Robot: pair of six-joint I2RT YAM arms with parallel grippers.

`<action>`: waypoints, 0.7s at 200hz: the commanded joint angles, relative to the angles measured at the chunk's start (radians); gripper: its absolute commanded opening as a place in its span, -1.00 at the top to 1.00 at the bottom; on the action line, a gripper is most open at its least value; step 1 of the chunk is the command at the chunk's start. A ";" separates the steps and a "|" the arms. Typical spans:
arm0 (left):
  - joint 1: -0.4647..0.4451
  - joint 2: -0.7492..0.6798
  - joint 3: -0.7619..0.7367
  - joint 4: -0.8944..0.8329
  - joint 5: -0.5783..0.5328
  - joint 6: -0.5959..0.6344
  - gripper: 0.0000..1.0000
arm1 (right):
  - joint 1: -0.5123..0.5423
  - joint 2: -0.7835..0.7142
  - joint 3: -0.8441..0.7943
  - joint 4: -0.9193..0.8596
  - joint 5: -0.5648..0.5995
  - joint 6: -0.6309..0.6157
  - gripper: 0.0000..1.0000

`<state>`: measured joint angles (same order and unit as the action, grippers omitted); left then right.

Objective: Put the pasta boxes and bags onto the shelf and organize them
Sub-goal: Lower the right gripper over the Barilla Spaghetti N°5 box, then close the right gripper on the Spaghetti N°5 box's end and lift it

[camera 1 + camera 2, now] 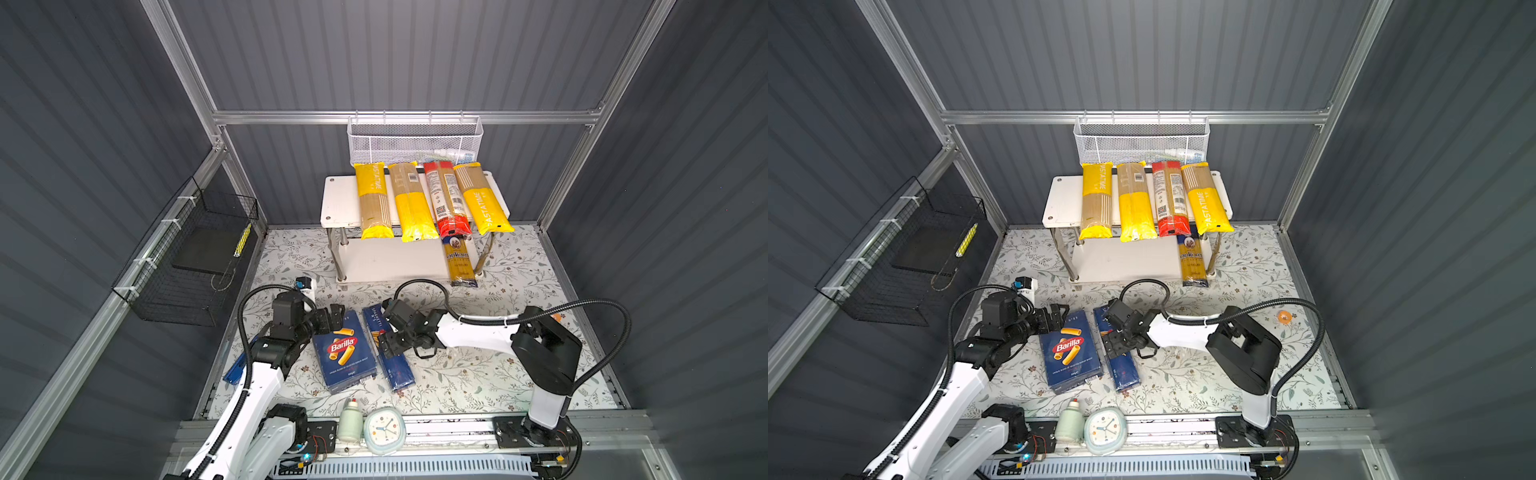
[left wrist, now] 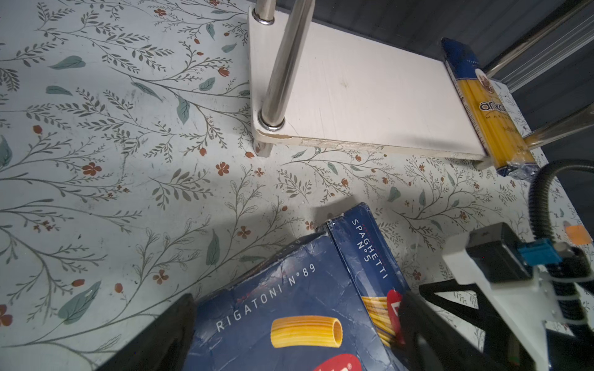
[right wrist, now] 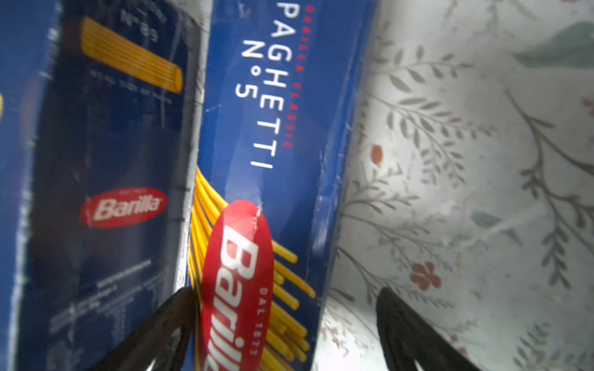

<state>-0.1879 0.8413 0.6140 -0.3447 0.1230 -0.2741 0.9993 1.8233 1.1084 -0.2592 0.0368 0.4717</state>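
Note:
Two dark blue Barilla pasta boxes lie side by side on the floral mat: the wide rigatoni box (image 1: 345, 353) (image 2: 289, 305) and the narrow spaghetti box (image 1: 397, 372) (image 3: 273, 128). My left gripper (image 1: 334, 318) (image 2: 295, 298) is open at the rigatoni box's far end, jaws wide over it. My right gripper (image 1: 392, 343) (image 3: 286, 290) is open and straddles the spaghetti box, one finger in the gap between the boxes and the other clear of it. On the white shelf (image 1: 338, 199), three yellow bags (image 1: 374, 199) and a red bag (image 1: 446, 199) lie across the top board. The ankara bag (image 1: 459, 262) (image 2: 485, 106) lies on the lower board.
A white mesh basket (image 1: 415, 141) hangs on the back rail above the shelf. A black wire basket (image 1: 187, 257) hangs on the left wall. A small bottle (image 1: 350, 422) and a clock (image 1: 384, 430) stand at the front edge. An orange disc (image 1: 1284, 317) lies at the right.

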 commanded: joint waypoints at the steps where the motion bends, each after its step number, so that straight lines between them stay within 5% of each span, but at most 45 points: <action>1: 0.005 -0.016 -0.011 -0.018 -0.011 0.010 -0.99 | -0.028 -0.037 -0.078 -0.051 0.022 0.018 -0.75; 63: 0.004 -0.010 -0.037 0.072 0.000 0.004 -0.99 | 0.003 -0.233 -0.217 0.081 -0.006 -0.115 -0.76; 140: 0.004 0.033 0.028 0.024 0.027 0.026 -0.99 | 0.061 -0.169 -0.170 -0.011 0.019 -0.127 -0.79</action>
<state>-0.1879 0.8589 0.5755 -0.2661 0.1242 -0.2741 1.0363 1.6192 0.9020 -0.2104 0.0288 0.3389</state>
